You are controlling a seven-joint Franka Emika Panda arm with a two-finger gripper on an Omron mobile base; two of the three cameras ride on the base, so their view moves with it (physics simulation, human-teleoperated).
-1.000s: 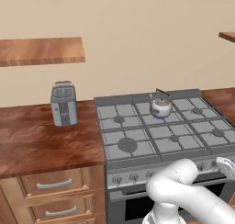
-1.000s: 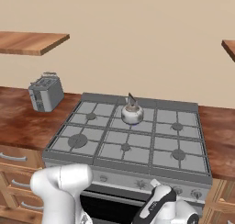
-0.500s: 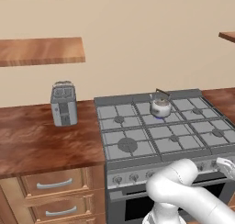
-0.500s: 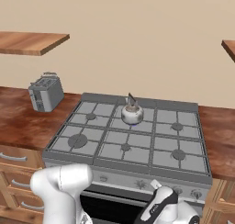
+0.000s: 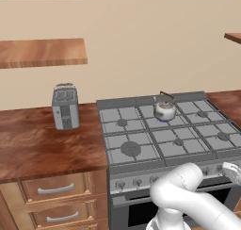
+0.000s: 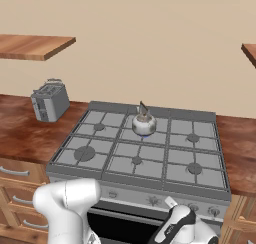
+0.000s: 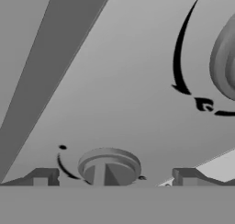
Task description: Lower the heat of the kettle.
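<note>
The small shiny silver kettle (image 5: 164,110) (image 6: 143,124) stands on the stove's back middle burner, and a faint blue flame (image 6: 142,134) shows beneath it. My hand is low against the stove's front control panel (image 6: 135,195), at the right end of the knob row. In the hand view my gripper (image 7: 117,177) is open. A round grey knob (image 7: 109,165) sits between the two fingertips (image 7: 42,176) with a gap on either side. A second knob (image 7: 226,62) is at the upper right of that view.
A boxy silver toaster (image 5: 65,105) (image 6: 50,101) stands on the wooden counter (image 5: 42,144) left of the stove. Drawers (image 5: 55,189) are below the counter. Wooden shelves (image 5: 42,52) hang on the wall. My white arm (image 5: 188,201) crosses in front of the oven.
My hand has sunk slightly at the stove front. The kettle and the toaster have not moved.
</note>
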